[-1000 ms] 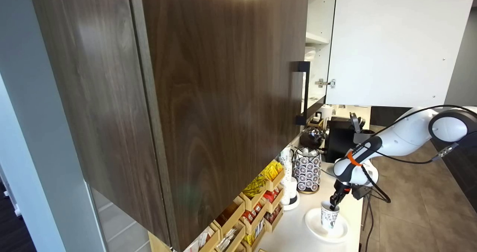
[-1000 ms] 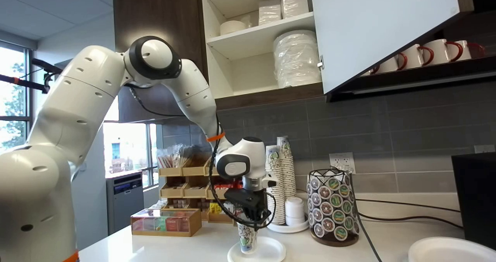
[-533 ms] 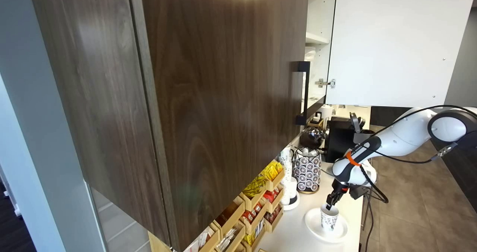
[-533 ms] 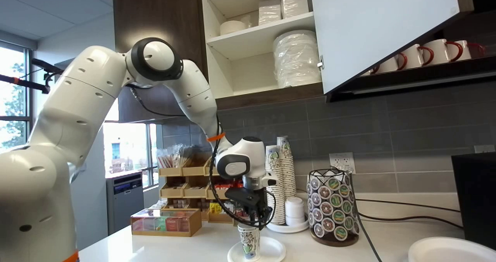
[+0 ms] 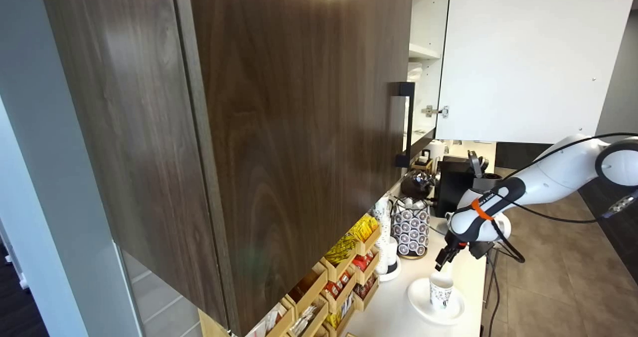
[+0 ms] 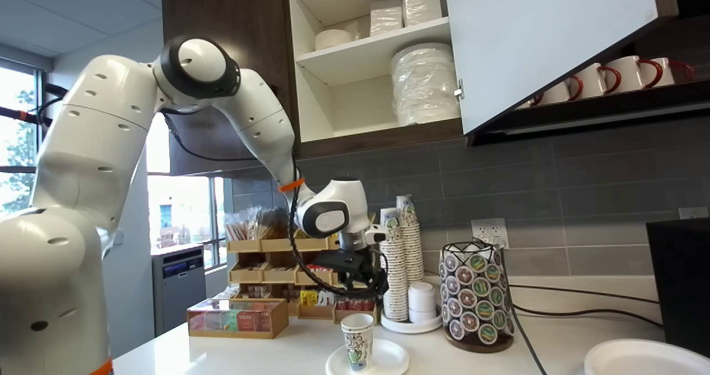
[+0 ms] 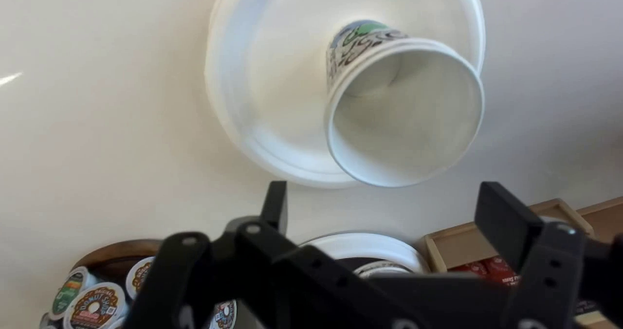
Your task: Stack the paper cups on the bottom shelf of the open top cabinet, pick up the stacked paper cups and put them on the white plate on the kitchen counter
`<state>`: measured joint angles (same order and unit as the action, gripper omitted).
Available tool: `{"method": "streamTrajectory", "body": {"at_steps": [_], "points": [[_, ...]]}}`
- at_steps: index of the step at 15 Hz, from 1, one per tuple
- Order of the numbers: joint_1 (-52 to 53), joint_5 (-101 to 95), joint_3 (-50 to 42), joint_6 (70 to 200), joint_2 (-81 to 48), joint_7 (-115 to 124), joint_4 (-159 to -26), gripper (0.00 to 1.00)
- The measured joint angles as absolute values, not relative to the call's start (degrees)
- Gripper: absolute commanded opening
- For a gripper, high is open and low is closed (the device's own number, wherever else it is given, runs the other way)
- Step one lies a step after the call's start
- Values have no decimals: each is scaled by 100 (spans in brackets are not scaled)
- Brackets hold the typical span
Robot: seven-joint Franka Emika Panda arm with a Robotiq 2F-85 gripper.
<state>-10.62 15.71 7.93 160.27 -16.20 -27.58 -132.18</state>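
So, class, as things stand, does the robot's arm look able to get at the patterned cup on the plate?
Probably yes. The claw hangs open near the patterned cup, and the wrist view shows nothing between them. The cup stands on the white plate, mouth uncovered. The claw would likely need shifting first.

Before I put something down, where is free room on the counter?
Bare: the kitchen counter between the packet box and the white plate, and between that plate and the nearest dark cable. Crowded: along the wall, where packet rack, cup stacks and pod holder stand close together.
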Motion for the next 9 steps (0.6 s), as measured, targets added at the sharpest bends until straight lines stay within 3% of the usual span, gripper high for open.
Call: {"method": "streamTrajectory", "body": {"at_steps": [9], "points": [[-621, 1031, 471, 14553, 24, -2167, -13907, 100]]}}
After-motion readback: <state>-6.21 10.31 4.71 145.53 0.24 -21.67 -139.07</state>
